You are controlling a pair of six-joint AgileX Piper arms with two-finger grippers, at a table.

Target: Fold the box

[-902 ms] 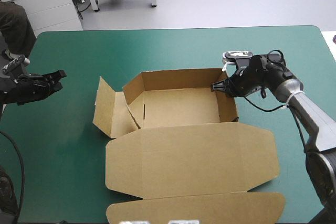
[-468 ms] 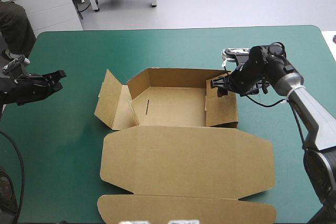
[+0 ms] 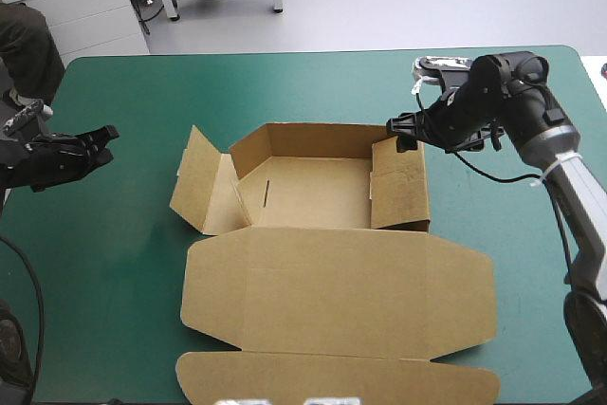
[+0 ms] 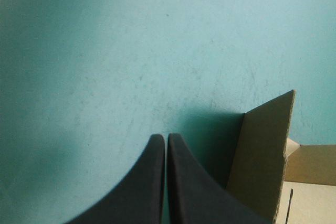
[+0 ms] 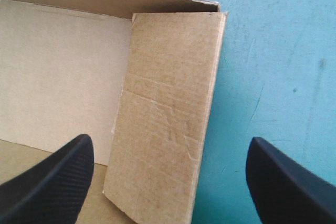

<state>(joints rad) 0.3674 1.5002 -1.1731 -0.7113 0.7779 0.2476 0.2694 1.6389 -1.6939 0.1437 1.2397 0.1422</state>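
Teal-green bench (image 3: 285, 92) bears the box (image 3: 313, 198); right hand (image 3: 402, 129), spread apart, hovers over its right wall; left hand (image 3: 106, 134), pressed together, hangs well left.

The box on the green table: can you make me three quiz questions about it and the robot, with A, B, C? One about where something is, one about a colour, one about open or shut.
1. Where is the left tool?
A. inside the box
B. left of the box, over the bare cover
C. behind the box's far wall

2. What colour is the box?
A. white
B. red
C. brown

3. The right tool has its fingers:
A. wide apart
B. pressed together
C. pinching the box wall

Answers:
1 B: its tip hangs over the cover, apart from the box.
2 C: it is plain brown board in every view.
3 A: the right wrist view shows a wide gap between them.
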